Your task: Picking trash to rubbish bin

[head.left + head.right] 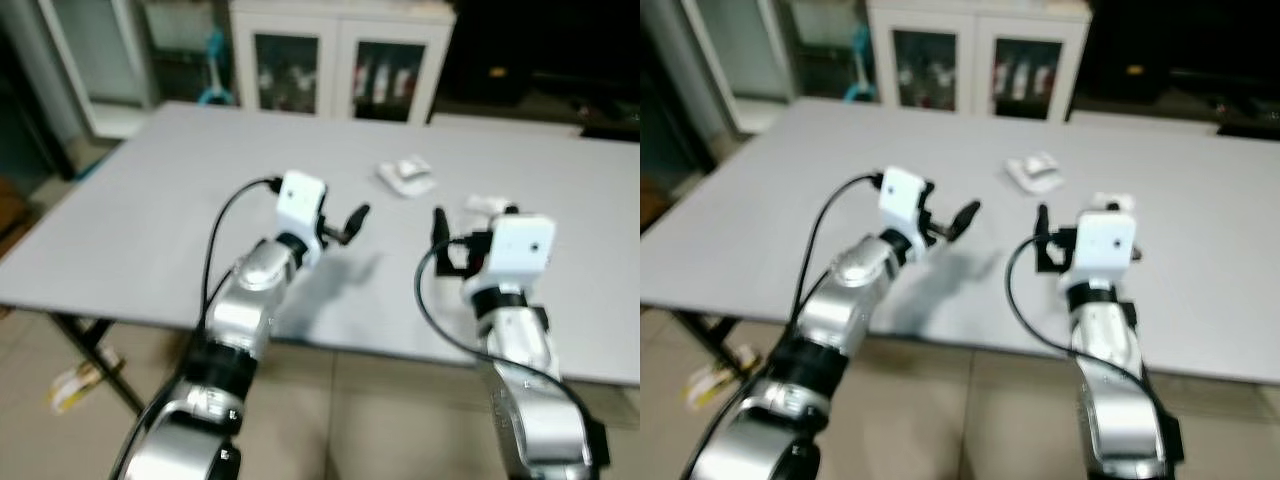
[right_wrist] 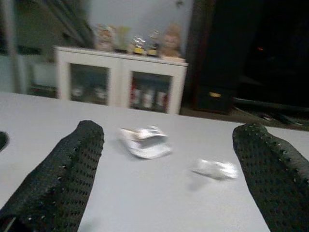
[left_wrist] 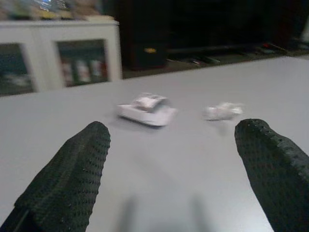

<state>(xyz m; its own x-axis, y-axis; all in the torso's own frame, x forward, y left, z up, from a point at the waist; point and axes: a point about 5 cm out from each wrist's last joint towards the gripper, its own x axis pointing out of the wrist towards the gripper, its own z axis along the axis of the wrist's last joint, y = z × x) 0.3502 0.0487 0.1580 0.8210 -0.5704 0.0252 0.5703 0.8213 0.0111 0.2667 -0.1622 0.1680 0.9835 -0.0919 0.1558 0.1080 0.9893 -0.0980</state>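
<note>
Both the left pincer (image 1: 350, 222) and right pincer (image 1: 440, 235) hover spread-open and empty over the desk (image 1: 150, 220), aimed at crumpled wrappers (image 1: 405, 175) at twelve o'clock, apparently for approach.

The small white scrap (image 1: 487, 204) is partly hidden behind the right gripper (image 1: 440, 232), and both wrist views look blurry.

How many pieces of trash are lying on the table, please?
2: a larger white crumpled wrapper toward the table's far middle, and a smaller white scrap just beyond the right gripper. None seems fully hidden.
</note>
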